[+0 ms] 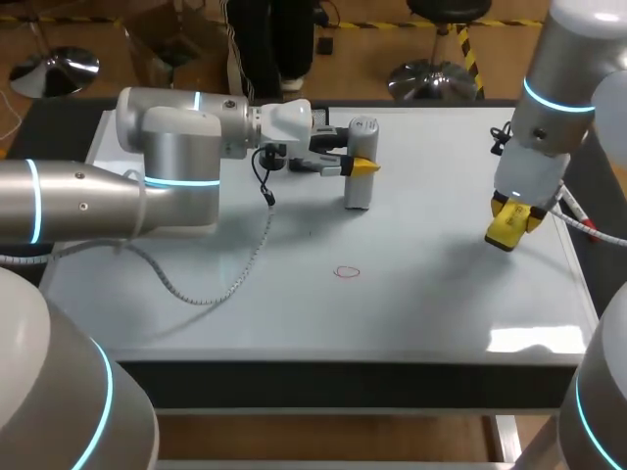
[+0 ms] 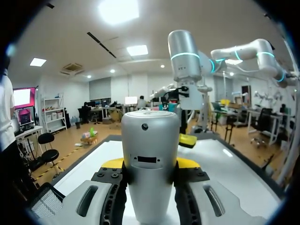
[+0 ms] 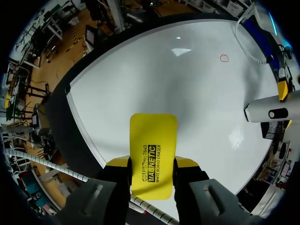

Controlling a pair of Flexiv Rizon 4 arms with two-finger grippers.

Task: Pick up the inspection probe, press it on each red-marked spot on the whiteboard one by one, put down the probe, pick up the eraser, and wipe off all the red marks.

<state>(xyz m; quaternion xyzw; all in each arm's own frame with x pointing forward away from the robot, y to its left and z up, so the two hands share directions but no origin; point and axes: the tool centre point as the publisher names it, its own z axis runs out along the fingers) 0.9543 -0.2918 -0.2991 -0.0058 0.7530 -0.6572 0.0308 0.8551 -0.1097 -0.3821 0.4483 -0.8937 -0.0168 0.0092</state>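
Observation:
The silver cylindrical probe (image 1: pixel 361 147) stands upright over the back middle of the whiteboard (image 1: pixel 431 294). My left gripper (image 1: pixel 363 167) is shut on it from both sides; the left wrist view shows the probe (image 2: pixel 149 154) filling the gap between the yellow-tipped fingers (image 2: pixel 112 163). A single red circle mark (image 1: pixel 347 272) lies on the board in front of the probe, also seen as the red mark (image 3: pixel 224 58) in the right wrist view. My right gripper (image 1: pixel 509 227) hangs over the board's right side, shut on the yellow eraser (image 3: pixel 153 152).
The whiteboard (image 3: pixel 164 79) covers most of the table. A grey cable (image 1: pixel 211 289) from my left arm droops over the board's left part. The board's front edge runs close to me.

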